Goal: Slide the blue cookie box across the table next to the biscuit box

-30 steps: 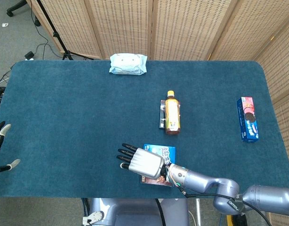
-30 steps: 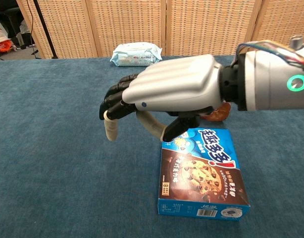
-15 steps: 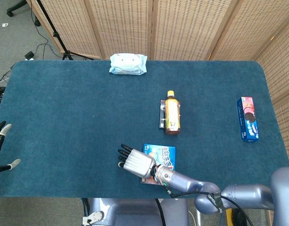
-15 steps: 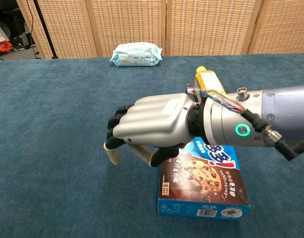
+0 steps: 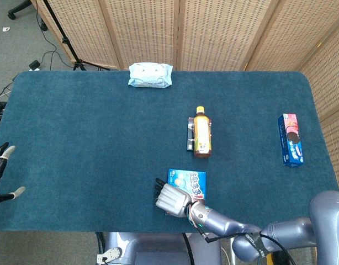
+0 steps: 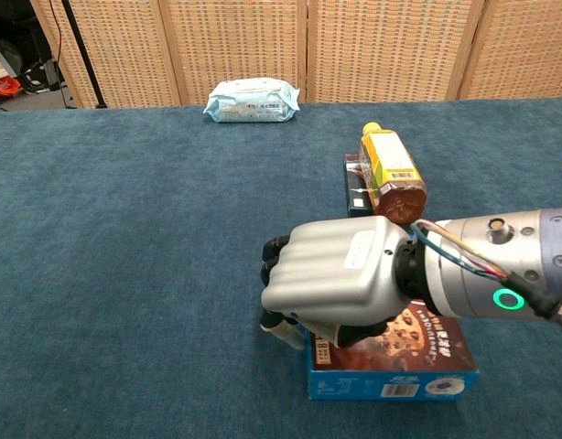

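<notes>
Right hand [image 6: 331,283] hiding blue cookie box [image 6: 418,366], contact unclear

One blue cardboard cookie box [image 5: 187,181], one blue-and-pink biscuit box [image 5: 290,139], one amber plastic bottle [image 5: 201,133], one pale wipes pack [image 5: 150,75], one dark flat box [image 6: 353,186].

Woven wicker screen panels [image 5: 213,33] behind; grey floor [image 5: 20,44], black cables, tripod leg [image 5: 62,33]
</notes>
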`<state>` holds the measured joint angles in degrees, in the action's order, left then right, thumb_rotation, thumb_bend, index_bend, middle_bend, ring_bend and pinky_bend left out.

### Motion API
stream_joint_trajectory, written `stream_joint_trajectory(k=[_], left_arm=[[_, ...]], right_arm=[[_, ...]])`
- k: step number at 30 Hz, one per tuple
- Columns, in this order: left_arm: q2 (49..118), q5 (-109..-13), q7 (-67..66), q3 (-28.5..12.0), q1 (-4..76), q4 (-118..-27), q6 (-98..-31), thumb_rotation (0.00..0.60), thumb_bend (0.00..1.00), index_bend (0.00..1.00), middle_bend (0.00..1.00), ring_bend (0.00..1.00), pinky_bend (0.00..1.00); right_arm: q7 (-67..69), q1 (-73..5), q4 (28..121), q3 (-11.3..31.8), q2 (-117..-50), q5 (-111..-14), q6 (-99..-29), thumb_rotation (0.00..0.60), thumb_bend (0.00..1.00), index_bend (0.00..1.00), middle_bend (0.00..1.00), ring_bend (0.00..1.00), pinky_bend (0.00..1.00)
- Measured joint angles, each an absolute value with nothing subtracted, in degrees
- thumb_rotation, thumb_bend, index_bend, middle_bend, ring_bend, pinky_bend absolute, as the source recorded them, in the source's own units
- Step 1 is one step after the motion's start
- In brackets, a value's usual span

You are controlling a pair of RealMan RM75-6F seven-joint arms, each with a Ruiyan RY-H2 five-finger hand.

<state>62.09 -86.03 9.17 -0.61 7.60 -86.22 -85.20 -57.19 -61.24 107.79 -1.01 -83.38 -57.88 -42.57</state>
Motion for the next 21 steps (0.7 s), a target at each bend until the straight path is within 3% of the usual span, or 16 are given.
stream_joint_trajectory(k=[13,21], left_arm=[[62.2,-86.9,8.2,-0.6,7.7,-86.7,-84.5,0.6,0.0,0.0,0.0,0.0,0.0],[62.3,-87.3,7.7,-0.6,7.8,-87.1,-84.2,0.6,0.0,0.0,0.0,0.0,0.0]], right_arm=[[-58.9,-59.8,110.9,-8.0,-75.0,-64.9,-45.9,0.6,1.0,0.51,0.43,0.22,0.09],[-53.5,-57.3,108.1,-9.5,-72.0,-67.4,-47.1,0.6,1.0,0.51,0.44,0.23,0.09]])
